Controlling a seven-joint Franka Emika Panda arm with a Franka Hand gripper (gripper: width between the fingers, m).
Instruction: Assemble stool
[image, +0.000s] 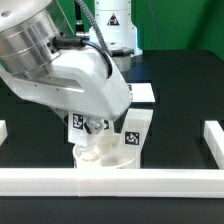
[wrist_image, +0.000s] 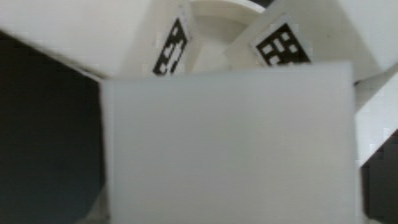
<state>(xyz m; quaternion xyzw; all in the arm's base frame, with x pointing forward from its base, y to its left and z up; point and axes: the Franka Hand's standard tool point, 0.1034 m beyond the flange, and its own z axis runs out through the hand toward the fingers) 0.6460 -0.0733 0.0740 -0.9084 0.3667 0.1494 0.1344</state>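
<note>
The round white stool seat (image: 98, 156) lies just behind the front rail. Two blocky tagged legs stand upright on it, one behind the gripper and one on the exterior view's right (image: 136, 130). My gripper (image: 95, 127) reaches down in front of them over the seat. In the wrist view a third white leg (wrist_image: 231, 140) fills the space between my jaws. The gripper (wrist_image: 228, 205) is shut on this leg. The two standing legs (wrist_image: 173, 45) (wrist_image: 279, 42) show beyond it.
The front border rail (image: 110, 181) runs right before the seat, with side rails at the exterior view's left (image: 4, 130) and right (image: 213, 135). The marker board (image: 141, 93) lies behind the gripper. A white robot base (image: 112, 25) stands at the back.
</note>
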